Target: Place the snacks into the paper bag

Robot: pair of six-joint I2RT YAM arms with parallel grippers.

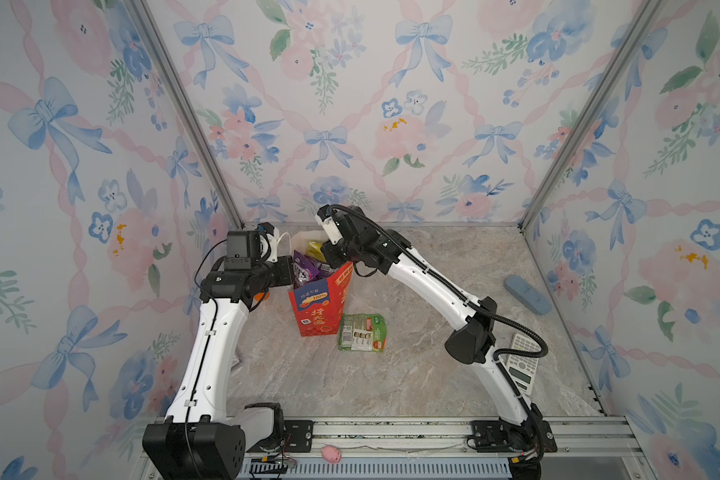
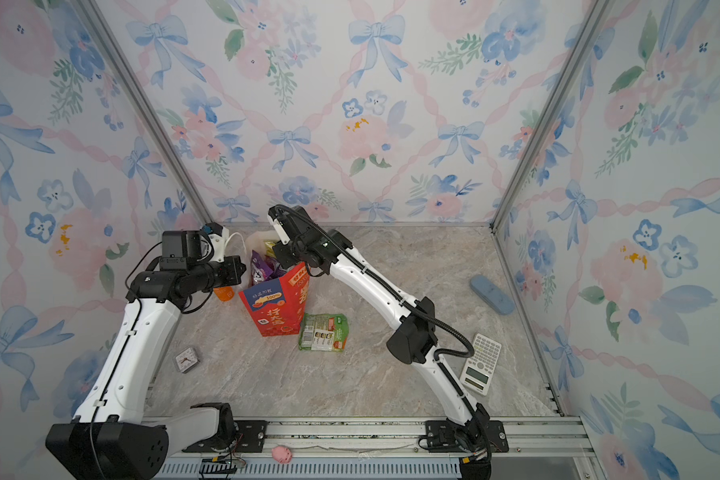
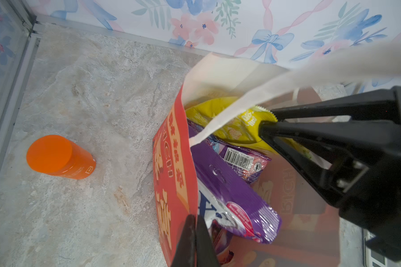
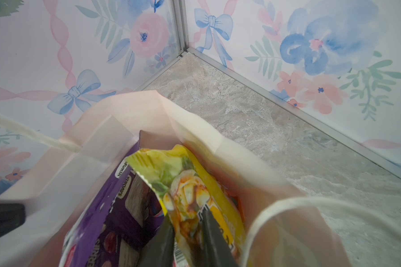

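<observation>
Paper bag: red paper bag [image 1: 316, 307] stands upright toward the desk's back edge, left of middle. It is crammed, with a purple packet [image 3: 229, 189] poking above the rim.
Left gripper [image 3: 192, 238]: pressed together on the rim of a red side wall.
Right gripper [image 4: 187, 215]: inside the mouth, pinching the yellow packet [image 4: 171, 171].
Not yet bagged: green packet [image 1: 361, 332], flat on the desk just beside the bag.
Risk: a hard push may tear the pinched paper or tip the bag — the rope handle [image 3: 287, 85] across the mouth could snag the right gripper as it comes out.

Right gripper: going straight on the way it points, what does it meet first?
The yellow packet, already between its jaws. Going on, the right gripper would probably push it deeper into the paper bag, beside the purple packet; what lies below is hidden.
</observation>
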